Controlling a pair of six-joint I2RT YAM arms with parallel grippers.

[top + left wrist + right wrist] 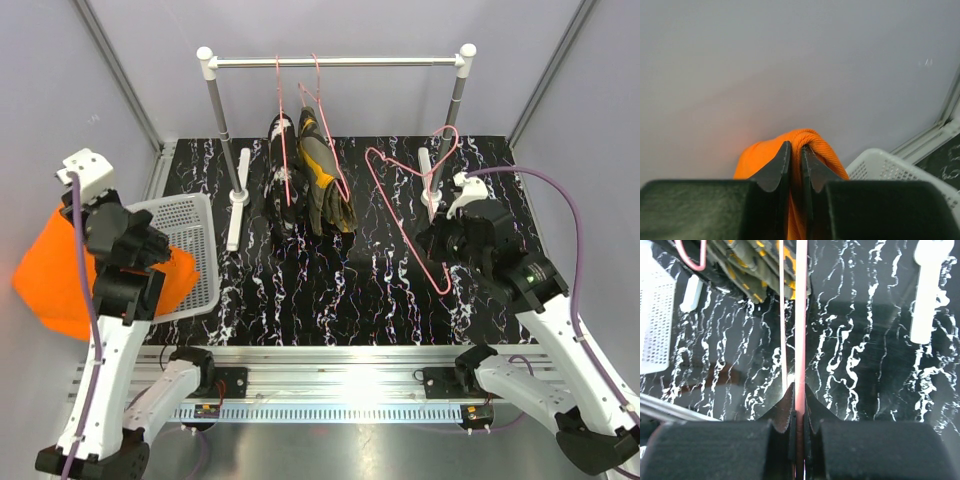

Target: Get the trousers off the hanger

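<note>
Top external: left gripper (pixel 795 151) pinched tight on orange trousers (pixel 48 282) at 9 o'clock, mostly outside basket (pixel 196 214); swing toward 3 o'clock before you let go. Right gripper (pixel 796 396) clamped on pink hanger (pixel 801 315) at 3 o'clock

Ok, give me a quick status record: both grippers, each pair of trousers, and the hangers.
left gripper: shut on the orange trousers, beside the white basket
right gripper: shut on the empty pink hanger, which is off the rail
olive trousers: hanging on a pink hanger on the rail
black trousers: hanging on a pink hanger, just left of the olive pair
pairs off hangers: one
pairs left to remove: two
</note>
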